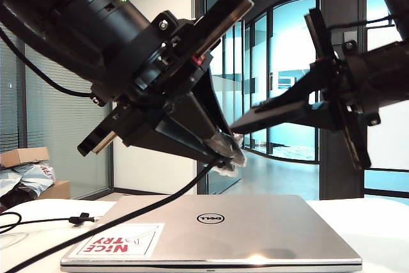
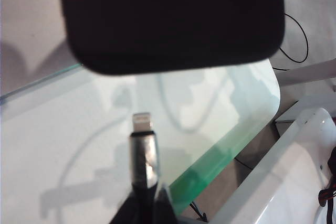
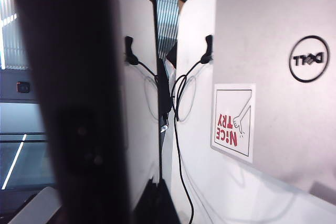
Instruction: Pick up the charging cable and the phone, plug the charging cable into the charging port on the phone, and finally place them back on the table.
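Observation:
My left gripper (image 1: 227, 155) (image 2: 149, 198) is shut on the charging cable (image 1: 128, 215) just behind its silvery plug (image 2: 142, 124). The plug points at the rounded black edge of the phone (image 2: 173, 19), a short gap away. The cord hangs down to the white table (image 1: 383, 222). My right gripper (image 1: 238, 124) (image 3: 157, 192) reaches in from the right, shut on the phone (image 3: 139, 129), seen edge-on with its glossy face mirroring the table. In the exterior view both grippers meet tip to tip above the laptop, and the phone is lost among the dark fingers.
A shut silver Dell laptop (image 1: 255, 228) (image 3: 278, 103) with a red-and-white sticker (image 1: 118, 241) lies under the grippers. The cable's slack and its black tie (image 1: 80, 219) (image 3: 207, 45) rest on the table to the left. Cardboard boxes (image 1: 25, 158) stand at the far left.

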